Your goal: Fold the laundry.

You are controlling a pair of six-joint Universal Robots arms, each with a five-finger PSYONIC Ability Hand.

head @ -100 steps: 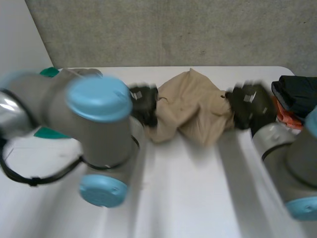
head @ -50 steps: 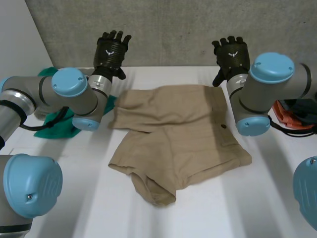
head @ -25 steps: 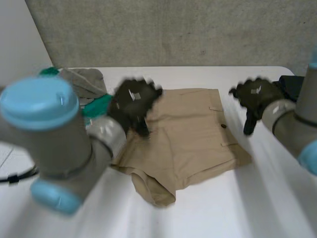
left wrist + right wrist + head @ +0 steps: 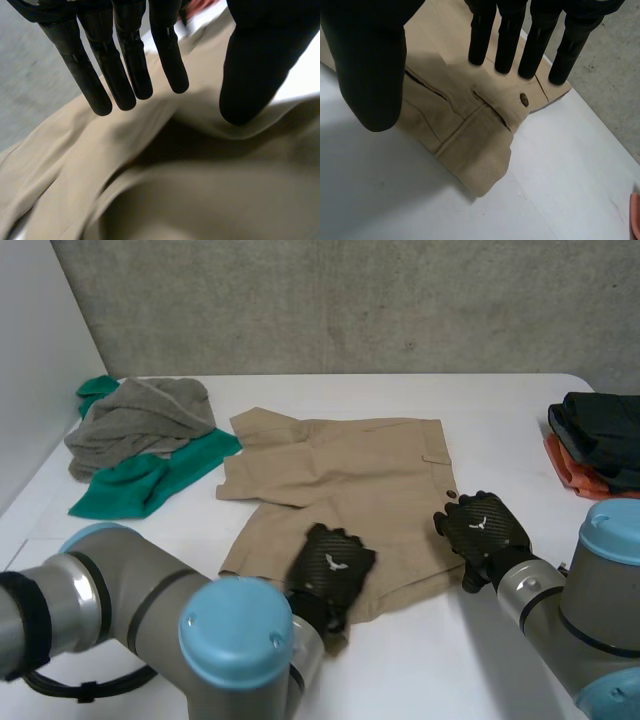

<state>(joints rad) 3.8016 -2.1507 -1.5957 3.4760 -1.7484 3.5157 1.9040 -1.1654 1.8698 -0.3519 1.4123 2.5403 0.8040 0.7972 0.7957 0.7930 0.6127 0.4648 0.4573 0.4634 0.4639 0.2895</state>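
Observation:
Tan shorts [image 4: 350, 475] lie spread flat in the middle of the white table [image 4: 500, 410]. My left hand [image 4: 330, 575] hovers over their near edge, fingers [image 4: 125, 65] straight and thumb apart above a raised fold of the tan cloth [image 4: 150, 200]. My right hand [image 4: 482, 533] is at the shorts' near right corner. In the right wrist view its straight fingers [image 4: 510, 45] and thumb stand over the waistband corner [image 4: 455, 125], beside a dark button [image 4: 524, 99]. Neither hand holds cloth.
A grey cloth [image 4: 145, 420] lies on a green one [image 4: 150, 480] at the back left. A dark folded garment [image 4: 600, 430] sits on an orange one [image 4: 575, 475] at the right edge. A concrete wall runs behind the table.
Both hands have come down from higher up to the shorts' near edge. The shorts were bunched up between my hands and now lie spread flat.

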